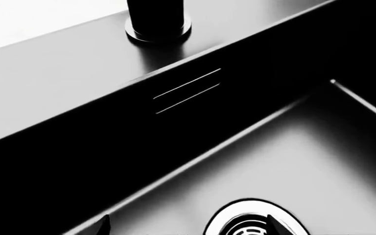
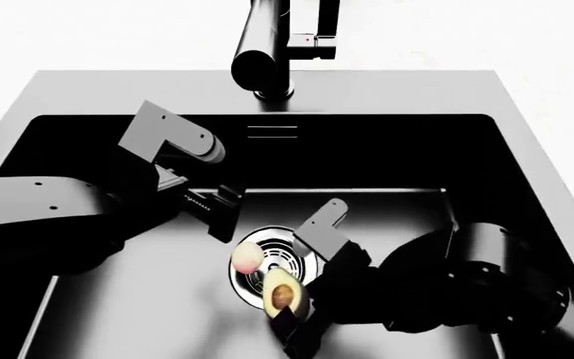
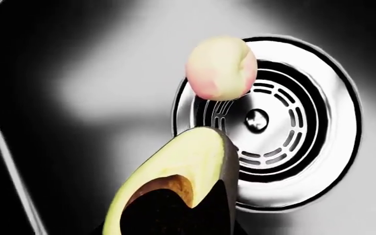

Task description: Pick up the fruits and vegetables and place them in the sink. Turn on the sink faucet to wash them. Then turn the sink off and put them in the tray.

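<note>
black basin walls frame everything: both arms reach down inside the sink, and both fruits are already there. the peach rests on the steel drain rim at about its 9 o'clock, and the halved avocado sits at the drain's 6 o'clock, cut face up, touching or nearly touching the peach. the right gripper has its jaws closed on the avocado's dark lower end, as the right wrist view suggests, so it looks like a placing move not yet released. the left gripper hovers at the drain's 10 o'clock holding nothing; i cannot tell how wide its jaws are. the faucet stands at 12 o'clock behind the basin, its spout aimed inward, untouched so far. no tray is visible.
</note>
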Tool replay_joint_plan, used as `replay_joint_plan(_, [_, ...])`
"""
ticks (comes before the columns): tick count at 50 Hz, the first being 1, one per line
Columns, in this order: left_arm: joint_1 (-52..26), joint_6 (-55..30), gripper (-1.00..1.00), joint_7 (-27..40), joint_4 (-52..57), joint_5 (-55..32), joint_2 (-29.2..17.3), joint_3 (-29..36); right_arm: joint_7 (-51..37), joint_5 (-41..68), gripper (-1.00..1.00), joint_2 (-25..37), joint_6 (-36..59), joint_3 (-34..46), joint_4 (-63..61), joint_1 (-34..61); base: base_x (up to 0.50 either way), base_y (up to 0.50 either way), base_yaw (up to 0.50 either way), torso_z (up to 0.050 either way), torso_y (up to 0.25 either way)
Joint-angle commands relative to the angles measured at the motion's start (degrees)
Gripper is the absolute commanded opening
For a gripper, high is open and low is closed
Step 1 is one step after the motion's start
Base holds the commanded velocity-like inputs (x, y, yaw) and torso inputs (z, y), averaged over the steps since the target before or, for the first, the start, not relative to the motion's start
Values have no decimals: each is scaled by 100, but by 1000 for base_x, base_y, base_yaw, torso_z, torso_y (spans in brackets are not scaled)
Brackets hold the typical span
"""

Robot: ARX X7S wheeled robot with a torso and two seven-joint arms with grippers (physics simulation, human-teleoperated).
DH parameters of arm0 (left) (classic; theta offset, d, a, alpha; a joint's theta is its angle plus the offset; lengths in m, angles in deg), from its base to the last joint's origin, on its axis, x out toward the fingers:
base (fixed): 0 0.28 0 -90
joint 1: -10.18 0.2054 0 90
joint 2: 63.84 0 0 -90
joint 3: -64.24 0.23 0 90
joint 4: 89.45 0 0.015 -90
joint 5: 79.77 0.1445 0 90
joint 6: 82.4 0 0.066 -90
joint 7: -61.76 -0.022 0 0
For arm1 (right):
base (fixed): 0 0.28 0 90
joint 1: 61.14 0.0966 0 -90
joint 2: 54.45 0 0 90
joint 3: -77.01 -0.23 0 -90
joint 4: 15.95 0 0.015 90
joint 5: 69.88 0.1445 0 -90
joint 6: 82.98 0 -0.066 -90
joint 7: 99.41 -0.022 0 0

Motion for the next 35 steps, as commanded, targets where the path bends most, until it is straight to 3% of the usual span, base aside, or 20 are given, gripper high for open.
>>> replay_joint_plan(1, [-8, -22, 100, -20, 44, -49, -43, 13, -814, 750, -100, 541, 144, -355, -875, 10, 0, 0, 0, 0, 0])
replay_joint_plan(18, [45, -396, 100, 110, -41, -847, 45, -46, -1415, 1226, -100, 1157, 71, -748, -1111, 235, 0, 0, 0, 0, 0])
replay_joint_plan(35, [78, 62, 100, -877, -957, 530, 568, 960, -1538, 1282, -100, 1302, -10, -865, -1181, 337, 0, 0, 0, 0, 0])
